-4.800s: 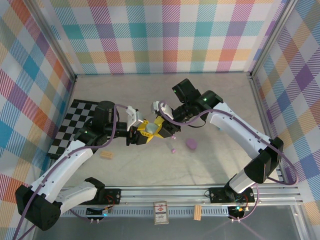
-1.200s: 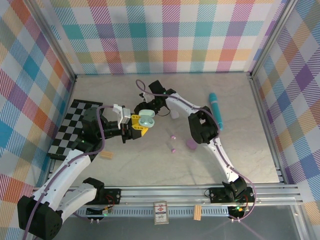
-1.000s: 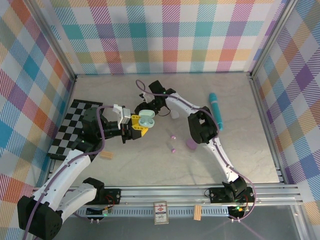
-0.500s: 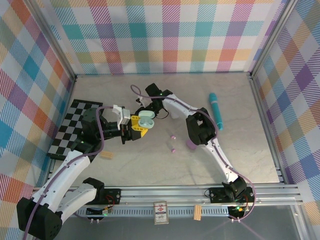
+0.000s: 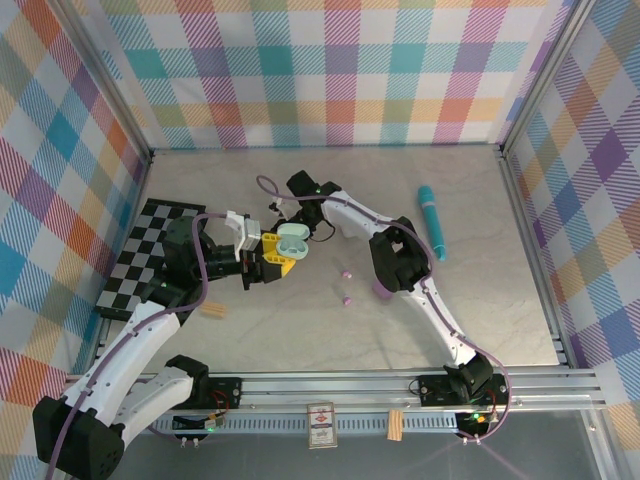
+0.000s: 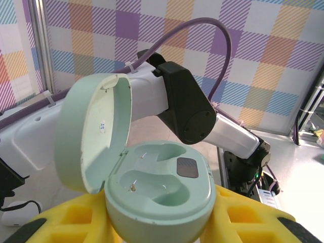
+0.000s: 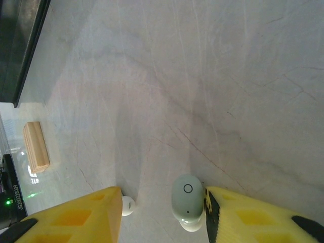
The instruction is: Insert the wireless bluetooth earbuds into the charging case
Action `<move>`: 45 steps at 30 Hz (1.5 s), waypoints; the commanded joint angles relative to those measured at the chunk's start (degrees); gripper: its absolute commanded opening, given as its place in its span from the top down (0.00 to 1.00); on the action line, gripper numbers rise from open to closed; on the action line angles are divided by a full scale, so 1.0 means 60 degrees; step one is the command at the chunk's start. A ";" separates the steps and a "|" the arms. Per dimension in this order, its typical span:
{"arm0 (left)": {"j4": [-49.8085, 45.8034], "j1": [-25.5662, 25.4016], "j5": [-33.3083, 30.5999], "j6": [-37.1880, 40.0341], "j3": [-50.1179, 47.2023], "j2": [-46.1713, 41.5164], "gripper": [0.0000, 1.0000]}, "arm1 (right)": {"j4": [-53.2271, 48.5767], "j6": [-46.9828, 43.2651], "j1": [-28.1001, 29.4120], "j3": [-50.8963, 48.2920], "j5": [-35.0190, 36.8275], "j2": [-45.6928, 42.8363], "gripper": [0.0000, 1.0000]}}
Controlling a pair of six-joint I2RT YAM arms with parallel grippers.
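Case (image 6: 159,195) clamped open in left fingers (image 6: 240,218), both wells empty; right fingers (image 7: 76,218) stand apart with a pale earbud (image 7: 187,201) between them; pink earbuds (image 5: 346,272) lie loose on surface (image 5: 300,335); none seated yet

Open mint charging case (image 5: 292,238) clamped in left gripper (image 5: 277,252), centre frame.
Two pink earbuds (image 5: 347,273) lie apart on the table (image 5: 300,345), lower right of it; teal cylinder (image 5: 432,222) at right.
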 commanded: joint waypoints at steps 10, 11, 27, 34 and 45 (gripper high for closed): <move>-0.0185 0.0112 0.0182 0.0275 0.0094 -0.0333 0.64 | -0.0254 0.0453 0.0168 0.0089 0.0958 0.0332 0.65; -0.0189 0.0112 0.0183 0.0279 0.0096 -0.0335 0.64 | -0.0240 0.0487 0.0170 0.0089 0.0964 0.0332 0.65; -0.0273 0.0112 0.0113 0.0371 0.0080 -0.0351 0.64 | 0.0328 0.0979 0.0169 -0.0616 0.1390 -0.0374 0.82; -0.0149 0.0112 0.0014 0.0345 0.0043 -0.0349 0.64 | 0.1094 0.1468 0.0169 -0.1844 0.2256 -0.1506 0.81; 0.0278 0.0102 -0.0037 0.0195 0.0019 -0.0175 0.64 | 0.3244 0.4448 0.0167 -0.6420 0.6576 -0.5006 0.80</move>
